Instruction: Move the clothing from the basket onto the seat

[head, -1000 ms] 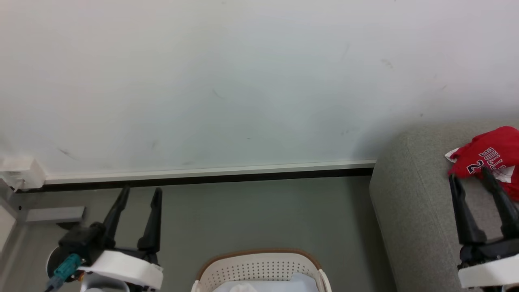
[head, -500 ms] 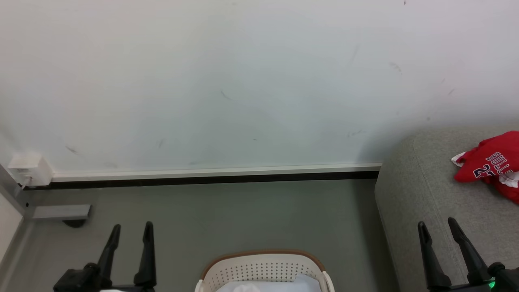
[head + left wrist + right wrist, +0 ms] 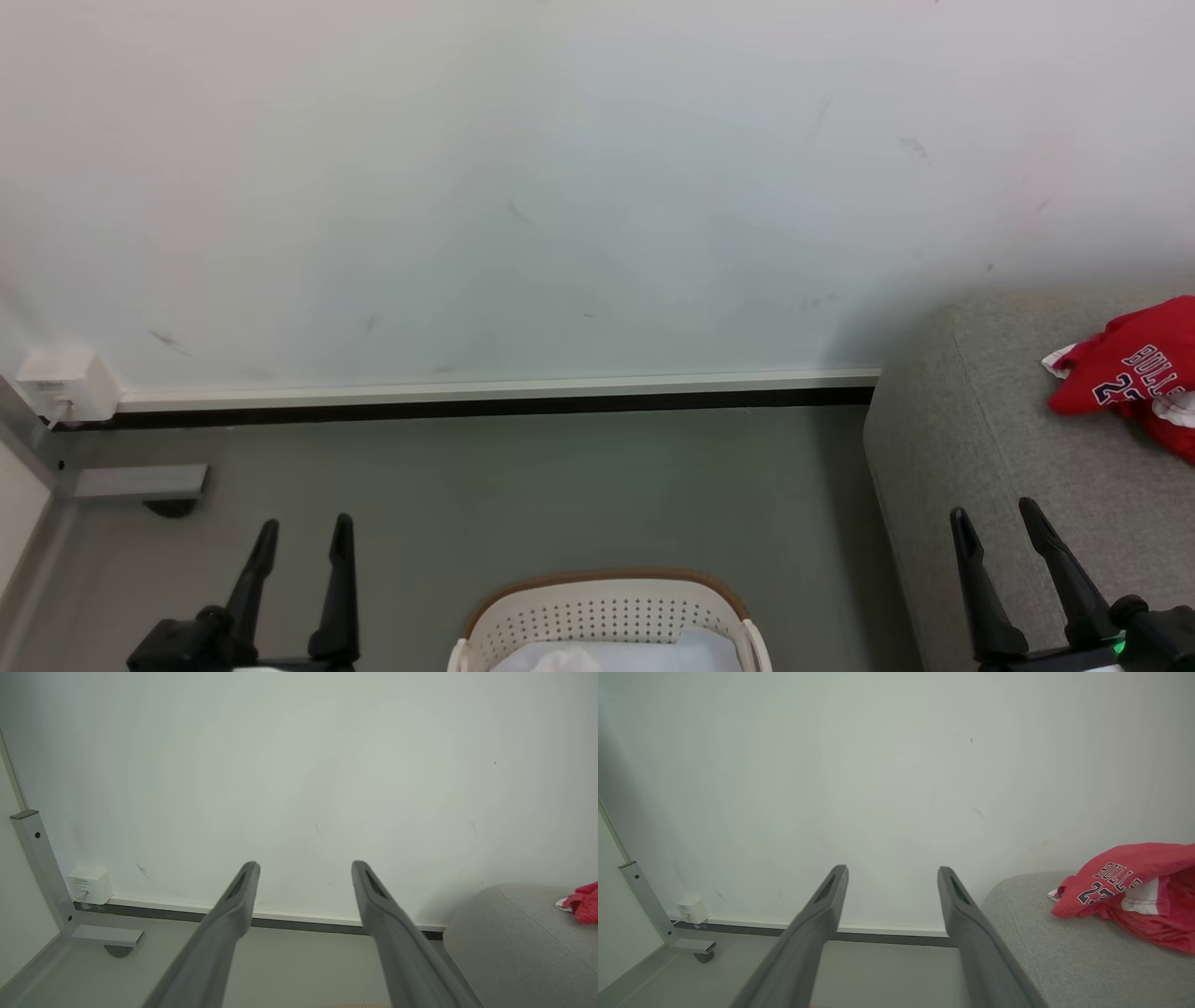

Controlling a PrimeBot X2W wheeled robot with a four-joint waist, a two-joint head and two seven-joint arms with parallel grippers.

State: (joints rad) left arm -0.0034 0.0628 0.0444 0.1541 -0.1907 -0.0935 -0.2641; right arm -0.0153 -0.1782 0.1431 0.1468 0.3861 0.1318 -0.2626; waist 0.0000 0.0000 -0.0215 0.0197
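Right pincer (image 3: pixel 991 509) withdrew from one jersey (image 3: pixel 1134 369) on one seat (image 3: pixel 980 411).

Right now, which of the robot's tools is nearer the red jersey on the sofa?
Right. The right tool is at the sofa, just short of the red jersey; the left tool is far off, beyond the basket.
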